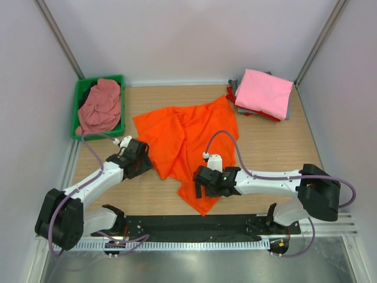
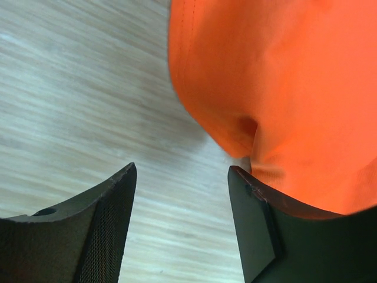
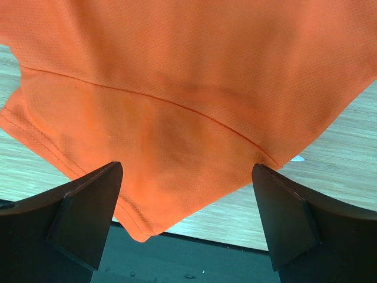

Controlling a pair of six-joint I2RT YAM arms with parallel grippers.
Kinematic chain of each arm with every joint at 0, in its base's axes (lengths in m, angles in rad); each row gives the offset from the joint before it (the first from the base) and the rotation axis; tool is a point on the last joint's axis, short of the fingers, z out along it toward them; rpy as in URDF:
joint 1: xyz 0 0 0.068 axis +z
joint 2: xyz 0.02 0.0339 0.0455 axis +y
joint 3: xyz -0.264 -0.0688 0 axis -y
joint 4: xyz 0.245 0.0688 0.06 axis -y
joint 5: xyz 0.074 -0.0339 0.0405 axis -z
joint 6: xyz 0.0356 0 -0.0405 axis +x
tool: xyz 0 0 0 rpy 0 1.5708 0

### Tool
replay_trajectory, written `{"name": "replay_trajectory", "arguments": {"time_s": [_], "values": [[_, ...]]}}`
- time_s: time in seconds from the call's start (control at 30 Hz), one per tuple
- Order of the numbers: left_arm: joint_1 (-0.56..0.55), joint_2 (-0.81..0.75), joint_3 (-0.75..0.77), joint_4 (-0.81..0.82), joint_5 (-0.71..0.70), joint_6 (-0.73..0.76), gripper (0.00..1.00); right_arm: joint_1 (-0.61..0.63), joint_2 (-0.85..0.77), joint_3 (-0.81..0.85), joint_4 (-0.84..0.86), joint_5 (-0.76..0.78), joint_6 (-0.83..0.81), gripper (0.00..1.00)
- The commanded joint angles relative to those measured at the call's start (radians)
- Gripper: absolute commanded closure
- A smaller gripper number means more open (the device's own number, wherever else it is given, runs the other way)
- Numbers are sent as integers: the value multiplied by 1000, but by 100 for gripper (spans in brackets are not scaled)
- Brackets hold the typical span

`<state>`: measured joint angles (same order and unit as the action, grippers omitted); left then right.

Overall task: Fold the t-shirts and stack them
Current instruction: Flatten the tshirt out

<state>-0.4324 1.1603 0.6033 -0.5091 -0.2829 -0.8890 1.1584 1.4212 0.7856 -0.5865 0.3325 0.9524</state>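
Here the orange t-shirt (image 1: 182,132) lies spread and rumpled across the middle of the bench (image 1: 277,153), one corner reaching toward the near edge. The left end effector (image 1: 146,157) sits low at the shirt's left edge with its fingers apart. In the left wrist view bare wood shows between them, and a puckered fold of the shirt's edge (image 2: 265,88) lies beyond the tip of the right-hand finger (image 2: 259,224). Nothing is pinched. The right end effector (image 1: 201,187) hangs over the shirt's near corner, its fingers spread wide. In the right wrist view the hemmed corner and a stitched seam of the cloth (image 3: 177,88) lie flat below the gap, and neither finger closes on them. At the far right corner of the bench there is a stack of folded shirts. A pink t-shirt (image 1: 265,91) is on top, with grey (image 1: 288,111) and red (image 1: 262,114) edges showing beneath it. At the far left corner stands the green bin (image 1: 81,97), with a crumpled dusty-pink t-shirt (image 1: 101,107) inside it, well apart from the orange one.
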Motion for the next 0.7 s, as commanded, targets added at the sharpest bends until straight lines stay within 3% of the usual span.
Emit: {"name": "replay_trajectory", "arguments": {"time_s": [0.0, 0.27, 0.43, 0.67], "values": [[-5, 77, 1, 115, -49, -45, 34, 4, -7, 43, -2, 37, 3, 1], [-6, 150, 6, 265, -30, -57, 34, 4, -53, -3, -10, 46, 17, 1], [-14, 164, 7, 285, -35, -50, 34, 4, -48, -9, 1, 42, 13, 0], [-14, 327, 93, 239, -24, -16, 35, 6, -19, -8, 48, 17, -6, 1]]}}
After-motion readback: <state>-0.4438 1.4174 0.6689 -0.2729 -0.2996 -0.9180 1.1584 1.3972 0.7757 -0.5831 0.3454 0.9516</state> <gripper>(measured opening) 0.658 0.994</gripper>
